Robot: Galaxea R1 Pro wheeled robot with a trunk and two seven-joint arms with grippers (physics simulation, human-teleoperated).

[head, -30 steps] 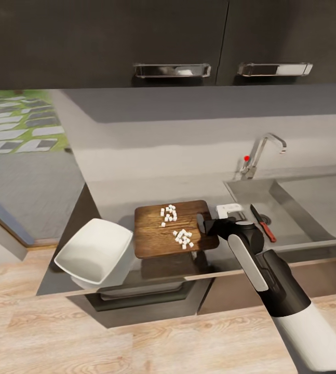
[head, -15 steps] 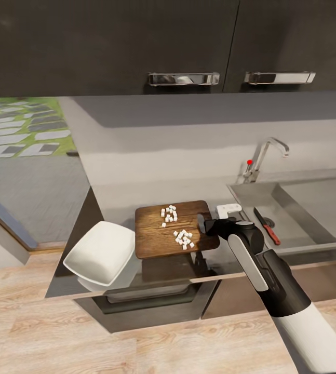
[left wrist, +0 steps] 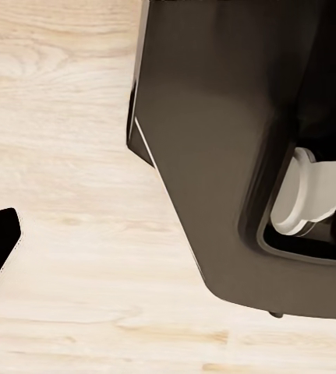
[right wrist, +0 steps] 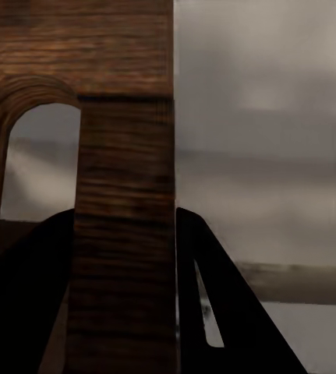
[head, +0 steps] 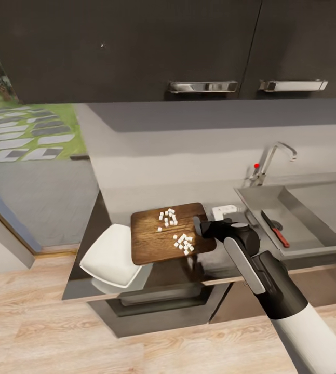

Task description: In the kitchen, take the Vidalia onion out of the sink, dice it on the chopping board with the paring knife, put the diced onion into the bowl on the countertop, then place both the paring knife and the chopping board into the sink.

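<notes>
The dark wooden chopping board (head: 155, 241) hangs a little above the countertop (head: 131, 200), casting a shadow below. Diced onion (head: 184, 242) lies on it in two small heaps. My right gripper (head: 199, 227) is shut on the board's handle end; in the right wrist view its dark fingers (right wrist: 27, 296) clamp the wooden strip (right wrist: 125, 234) beside the slot. The board's left edge overlaps the rim of the white bowl (head: 110, 257). The red-handled paring knife (head: 275, 229) lies in the sink (head: 313, 221). My left gripper (left wrist: 168, 234) hangs open over the floor.
The tap (head: 270, 162) with its red dot stands behind the sink. A small white part of my right gripper's wrist shows between board and sink. Dark wall cabinets (head: 204, 47) hang overhead. The countertop ends just left of the bowl, with wooden floor (head: 32, 322) below.
The head camera has shifted. My right gripper has carried the board leftward, away from the sink, so its edge now overlaps the bowl's rim. The knife has stayed in the sink.
</notes>
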